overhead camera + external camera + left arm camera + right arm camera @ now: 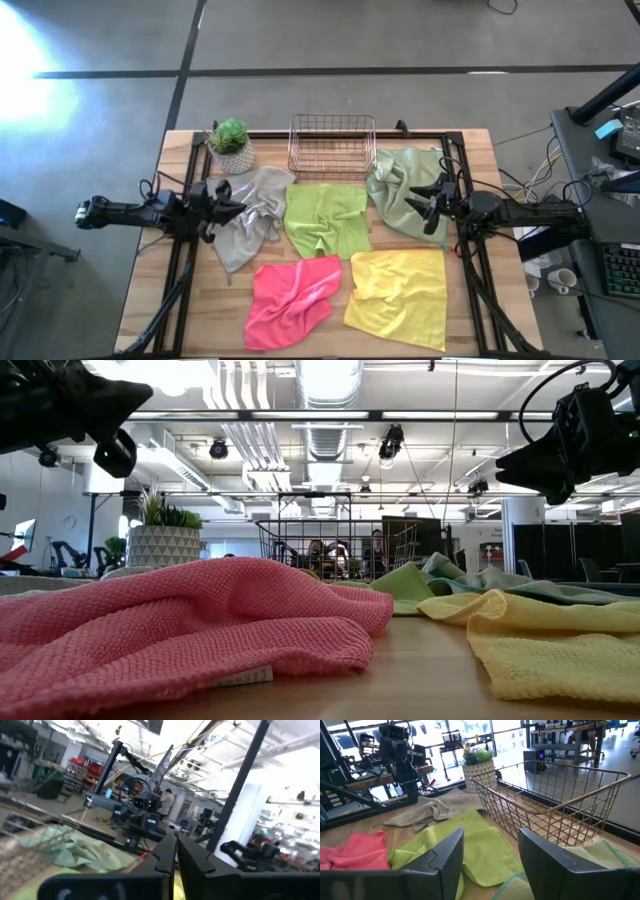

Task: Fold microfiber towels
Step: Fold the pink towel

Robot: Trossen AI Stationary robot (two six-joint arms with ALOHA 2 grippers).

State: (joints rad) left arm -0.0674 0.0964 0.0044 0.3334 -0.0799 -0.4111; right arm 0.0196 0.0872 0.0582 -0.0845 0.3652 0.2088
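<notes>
Five microfiber towels lie crumpled mid-table: grey towel [248, 215] at 9 o'clock, lime towel [326, 220] centre, sage towel [402, 190] at 2, pink towel [292, 298] and yellow towel [398, 292] at 6. Judged light, limp, grippy; corners are best pinched. Left gripper [226, 207] fingers together, empty; right gripper [432, 200] fingers apart, empty.

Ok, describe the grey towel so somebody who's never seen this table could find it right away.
Start at the copper wire basket at the table's far edge, then the potted plant to its left. The grey towel lies crumpled just in front of that plant, under the left gripper. It is the only colourless cloth.
</notes>
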